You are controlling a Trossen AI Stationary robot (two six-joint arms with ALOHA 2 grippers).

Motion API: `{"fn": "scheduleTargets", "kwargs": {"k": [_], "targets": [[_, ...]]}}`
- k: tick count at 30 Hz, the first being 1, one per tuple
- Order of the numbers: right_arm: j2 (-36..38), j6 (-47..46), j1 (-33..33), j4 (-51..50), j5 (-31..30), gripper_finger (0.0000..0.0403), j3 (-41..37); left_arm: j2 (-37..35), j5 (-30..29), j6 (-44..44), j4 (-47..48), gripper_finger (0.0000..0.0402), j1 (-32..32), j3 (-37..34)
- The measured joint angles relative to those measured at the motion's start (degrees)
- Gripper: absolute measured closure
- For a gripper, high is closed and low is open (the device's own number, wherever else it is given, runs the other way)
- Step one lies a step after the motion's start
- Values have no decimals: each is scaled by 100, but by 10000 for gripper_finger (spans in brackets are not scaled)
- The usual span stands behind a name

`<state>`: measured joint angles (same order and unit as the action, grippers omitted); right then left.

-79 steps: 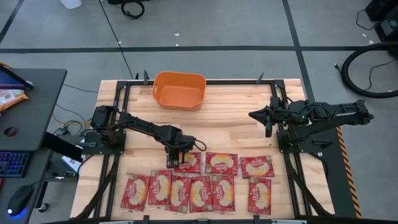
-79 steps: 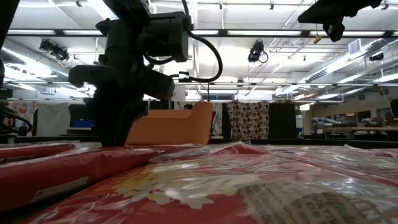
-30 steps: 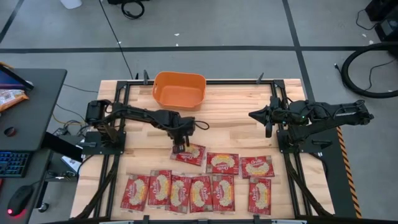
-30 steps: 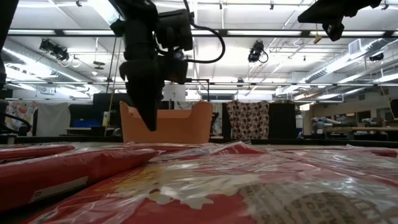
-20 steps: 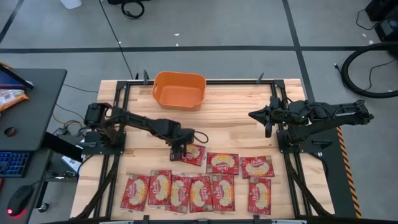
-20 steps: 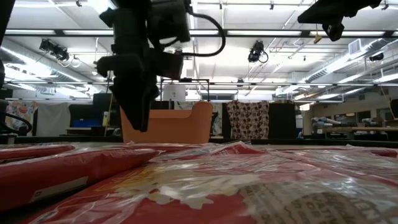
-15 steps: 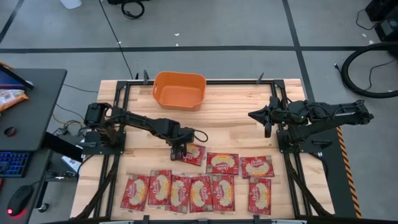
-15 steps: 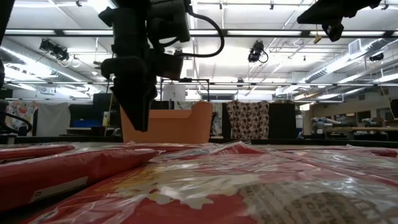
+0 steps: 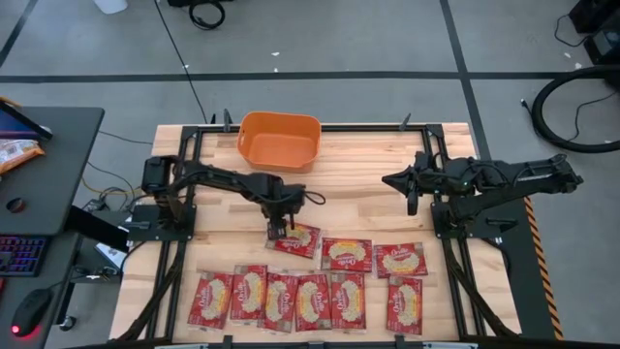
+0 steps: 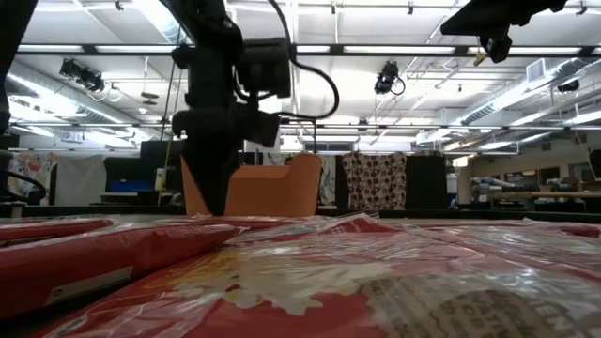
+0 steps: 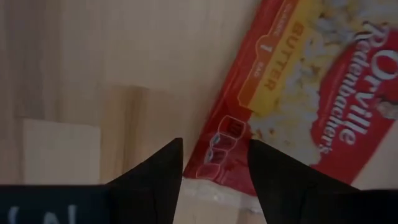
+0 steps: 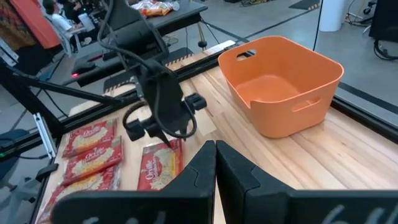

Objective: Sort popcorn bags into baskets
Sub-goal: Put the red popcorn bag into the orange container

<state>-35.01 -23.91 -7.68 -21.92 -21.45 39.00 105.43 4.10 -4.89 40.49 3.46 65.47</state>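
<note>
Popcorn bag (image 11: 298, 93) corner apparently between left jaws.

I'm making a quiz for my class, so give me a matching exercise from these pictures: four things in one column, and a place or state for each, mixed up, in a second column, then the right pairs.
Things:
1. orange basket
2. left hand
3. right hand
4. popcorn bag nearest the basket

Places or states:
A. shut, over bare wood on the table's right side
B. open, at a bag's corner
C. empty, at the table's far edge
D. lying tilted, at the left end of the bags' upper row

Pairs: 1-C, 2-B, 3-A, 4-D
</note>
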Motion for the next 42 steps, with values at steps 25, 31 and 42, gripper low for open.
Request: {"fn": "scheduleTargets", "kwargs": {"k": [25,31,42], "targets": [[-84,311,1,25,13,386,0,430,538,-154,-261,246,-625,31],[-19,425,4,22,-9,386,0,445,450,-301,-295,324,-686,24],[-18,460,2,18,-9,386,0,371,434,-731,-89,387,-695,108]]}}
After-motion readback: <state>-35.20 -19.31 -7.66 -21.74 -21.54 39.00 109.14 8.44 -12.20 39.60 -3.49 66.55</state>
